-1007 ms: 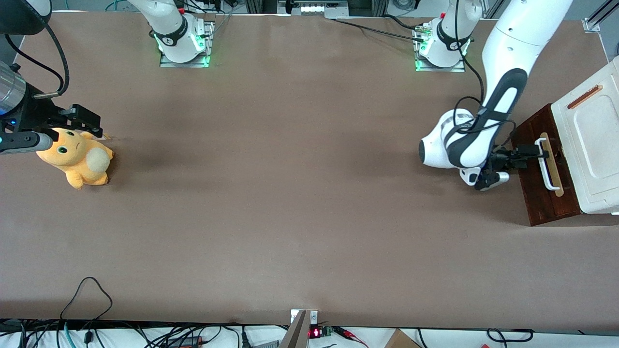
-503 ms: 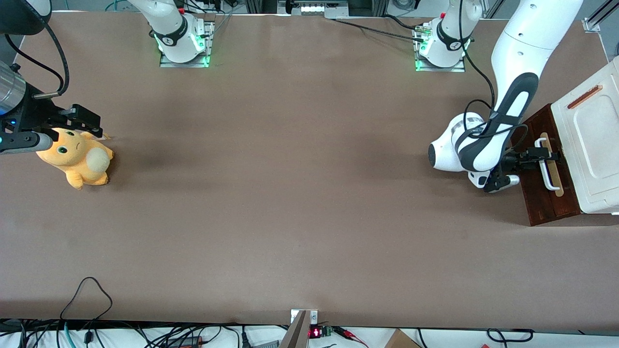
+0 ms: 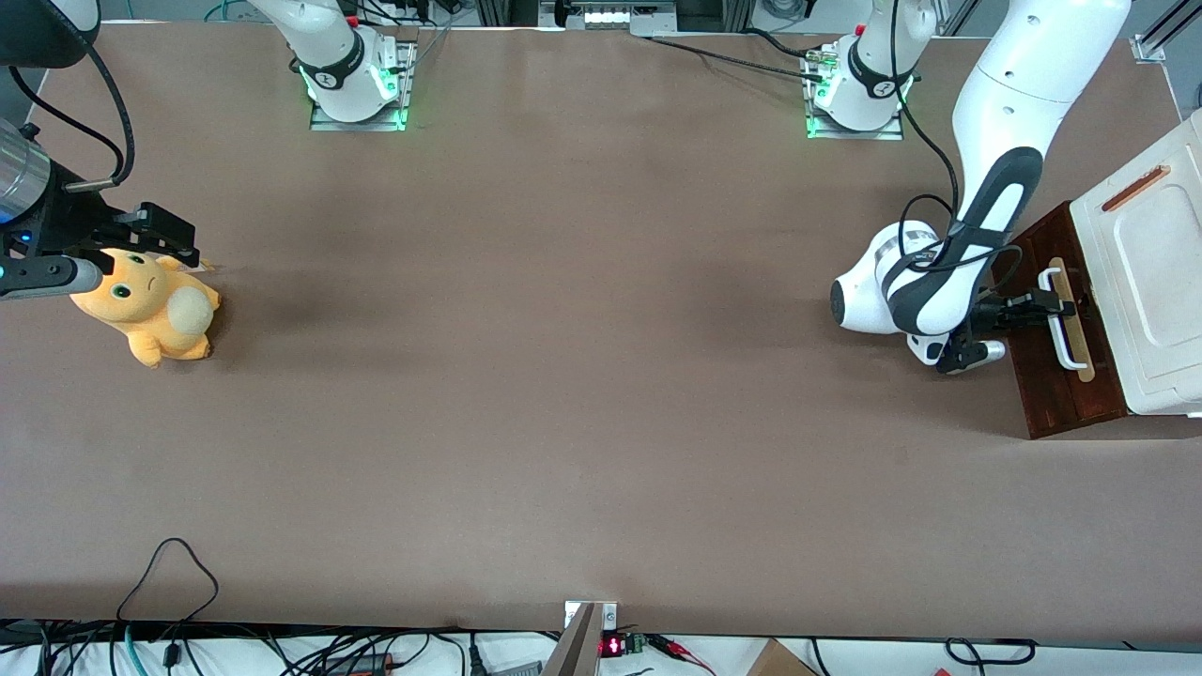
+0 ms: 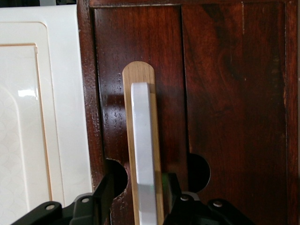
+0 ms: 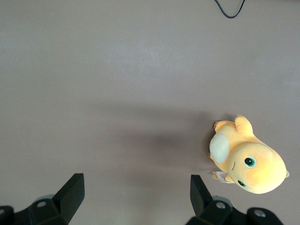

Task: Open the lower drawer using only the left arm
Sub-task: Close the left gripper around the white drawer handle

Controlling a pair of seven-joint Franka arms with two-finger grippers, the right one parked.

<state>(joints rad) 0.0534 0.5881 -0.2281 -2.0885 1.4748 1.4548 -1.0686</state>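
Left arm (image 3: 977, 202) has its pincer (image 4: 140, 199) at the white handle (image 4: 143, 150) of the lower drawer (image 3: 1056, 376), fingers (image 4: 105, 192) about half open either side and closing, not clamped. Drawer sits at the working arm's end of the counter (image 3: 563, 376), front flush under the cream cabinet (image 3: 1150, 263).

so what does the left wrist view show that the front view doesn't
Only the left wrist view shows the black fingers standing one on each side of the white bar handle, with small gaps.

Only the front view shows the whole brown table, the glossy white left arm, the cream-white cabinet top and an orange plush toy toward the parked arm's end.

Both show the dark red-brown wooden lower drawer front, its handle on a pale wood strip, and the black pincer at that handle.
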